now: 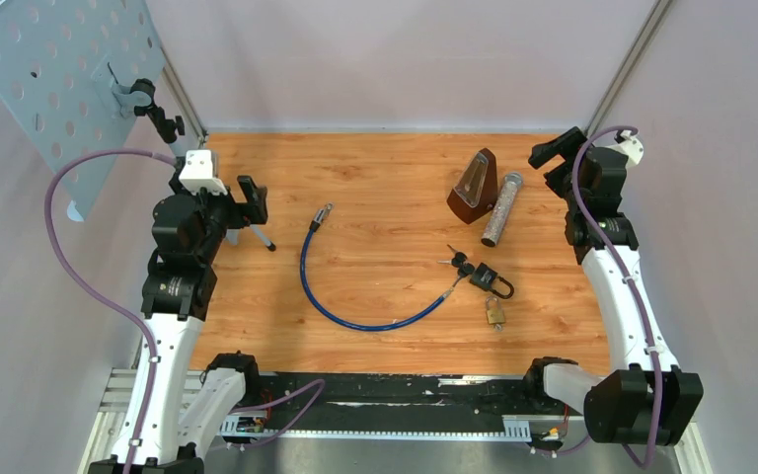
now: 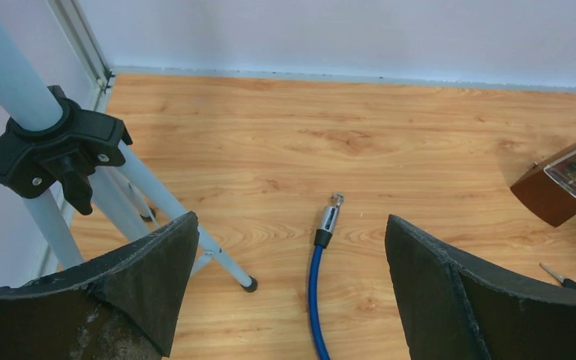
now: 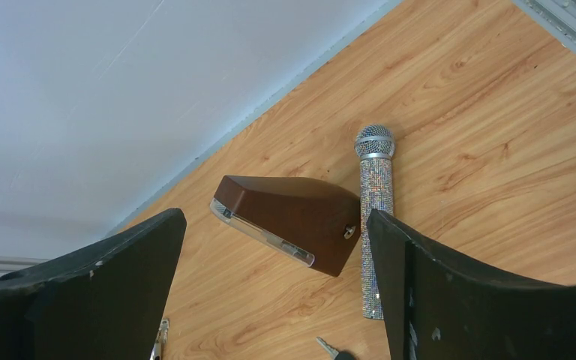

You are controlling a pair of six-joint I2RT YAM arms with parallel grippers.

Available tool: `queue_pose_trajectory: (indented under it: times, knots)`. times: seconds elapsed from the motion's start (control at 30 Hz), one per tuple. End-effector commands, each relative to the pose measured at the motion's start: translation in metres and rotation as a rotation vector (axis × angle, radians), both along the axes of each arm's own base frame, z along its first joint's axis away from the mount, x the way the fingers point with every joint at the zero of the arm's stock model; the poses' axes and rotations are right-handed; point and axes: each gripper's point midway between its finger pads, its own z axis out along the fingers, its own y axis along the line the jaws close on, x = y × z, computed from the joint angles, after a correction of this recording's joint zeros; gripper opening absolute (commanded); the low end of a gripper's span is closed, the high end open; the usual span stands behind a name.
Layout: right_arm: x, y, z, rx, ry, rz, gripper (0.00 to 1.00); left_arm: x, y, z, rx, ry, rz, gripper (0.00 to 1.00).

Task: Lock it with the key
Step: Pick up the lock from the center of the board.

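Note:
A blue cable curves across the middle of the wooden table. Its free metal end points to the back; the other end reaches a black padlock. Black-headed keys lie just left of that padlock. A small brass padlock lies below it. My left gripper is open and empty, raised at the left. The cable's metal end lies on the table to the right of its fingers. My right gripper is open and empty, raised at the back right. A key tip shows at the bottom of the right wrist view.
A brown metronome and a glittery microphone lie at the back right, also seen in the right wrist view as metronome and microphone. A music stand stands back left, its tripod leg near my left fingers.

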Motion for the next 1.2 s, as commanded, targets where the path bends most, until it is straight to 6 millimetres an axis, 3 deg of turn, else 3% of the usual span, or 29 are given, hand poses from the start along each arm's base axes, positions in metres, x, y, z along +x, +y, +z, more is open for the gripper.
queue_pose_trajectory:
  times: [0.0,0.2,0.4,0.63,0.87,1.17]
  knots:
    - [-0.006,-0.002,0.006,0.008,-0.016,-0.013,0.92,-0.004,0.006,0.022,-0.053,-0.048,0.049,1.0]
    - [-0.013,-0.002,-0.001,0.004,-0.001,-0.008,0.93,-0.009,0.01,0.02,-0.094,-0.041,0.088,1.0]
    - [-0.023,0.006,-0.012,0.008,0.03,0.036,0.93,-0.014,-0.031,0.019,-0.088,-0.039,-0.16,1.0]
    - [-0.036,0.017,-0.045,0.079,0.134,0.062,0.89,-0.031,-0.066,0.014,-0.121,-0.048,-0.321,1.0]
    - [-0.052,0.037,-0.079,0.183,0.228,0.115,0.84,-0.042,-0.106,-0.013,-0.139,0.003,-0.421,1.0]
    - [-0.076,0.058,-0.134,0.219,0.428,0.12,0.71,-0.034,-0.151,-0.055,-0.088,0.088,-0.459,1.0]
